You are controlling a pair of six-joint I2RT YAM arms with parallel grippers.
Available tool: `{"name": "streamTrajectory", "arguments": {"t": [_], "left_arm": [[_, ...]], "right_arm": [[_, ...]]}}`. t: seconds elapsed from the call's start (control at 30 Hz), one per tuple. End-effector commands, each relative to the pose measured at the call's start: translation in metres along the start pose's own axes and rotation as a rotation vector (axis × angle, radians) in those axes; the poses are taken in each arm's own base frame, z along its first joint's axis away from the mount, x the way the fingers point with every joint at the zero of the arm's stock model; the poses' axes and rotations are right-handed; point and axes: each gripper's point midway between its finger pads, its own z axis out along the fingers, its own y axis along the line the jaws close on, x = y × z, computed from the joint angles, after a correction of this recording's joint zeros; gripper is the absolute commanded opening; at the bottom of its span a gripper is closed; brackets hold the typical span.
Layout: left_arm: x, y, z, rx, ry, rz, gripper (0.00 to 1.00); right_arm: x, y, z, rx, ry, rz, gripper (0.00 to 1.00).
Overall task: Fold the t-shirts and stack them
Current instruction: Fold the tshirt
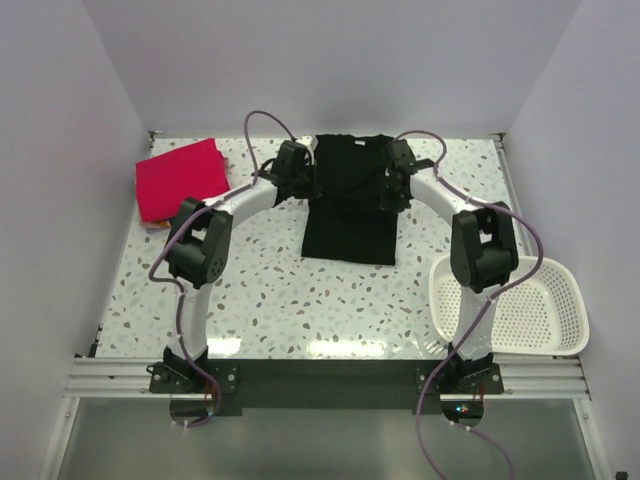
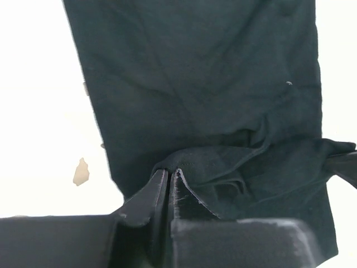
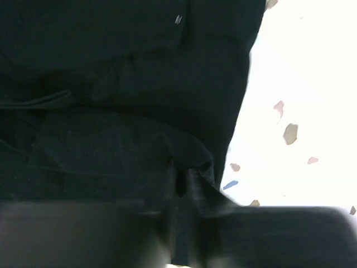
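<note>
The black t-shirt (image 1: 350, 215) lies flat at the far middle of the speckled table (image 1: 300, 310). Its body is narrowed to a strip, with the collar end away from the arms and the hem toward them. The left gripper (image 1: 305, 178) is at the shirt's left edge and the right gripper (image 1: 392, 185) at its right edge, both about halfway down.

In the left wrist view the fingers (image 2: 156, 192) are pressed together with a raised ridge of black cloth pinched between them. The right wrist view is darker and blurred, but it also shows closed jaws with a tuck of the same cloth rising into them. Both grippers therefore seem to have hold of cloth at the shirt's middle.

The red folded t-shirt (image 1: 180, 178) sits at the far left corner, well apart from the black one. A thin sliver of another colour shows under its near edge. The white mesh basket (image 1: 560, 285) stands at the near right, beside the right arm, and nothing can be seen in it.

The step in hand looks like the lengthwise fold, with the sides apparently already turned in and the edges gripped about halfway down. The next move probably calls for letting go of the cloth and moving both grippers to the hem corners, so the shirt can be halved without skewing. Both grippers should let go before they take the hem. The folded shirt would then go onto the red one.
</note>
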Motion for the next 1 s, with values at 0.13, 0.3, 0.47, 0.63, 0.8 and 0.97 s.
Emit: {"name": "streamTrajectory", "arguments": {"t": [0.13, 0.3, 0.47, 0.63, 0.8, 0.97], "left_arm": [[-0.049, 0.014, -0.03, -0.109, -0.142, -0.052, 0.86], [-0.032, 0.014, -0.06, -0.086, -0.158, -0.032, 0.98], [0.033, 0.024, -0.074, -0.041, -0.06, -0.032, 0.97], [0.056, 0.021, -0.089, 0.014, -0.052, -0.044, 0.89], [0.08, 0.024, -0.093, 0.021, -0.014, -0.058, 0.84], [0.093, 0.025, -0.095, 0.018, 0.005, -0.058, 0.79]], "right_arm": [[-0.058, -0.011, -0.048, -0.014, -0.154, 0.05, 0.66], [-0.047, -0.01, -0.074, -0.063, -0.175, 0.039, 0.71], [0.007, -0.008, -0.063, -0.12, -0.082, 0.059, 0.71], [0.04, -0.006, -0.063, -0.174, -0.046, 0.083, 0.71], [0.069, -0.01, -0.057, -0.181, 0.003, 0.092, 0.69], [0.094, -0.01, -0.048, -0.201, 0.046, 0.113, 0.65]]}}
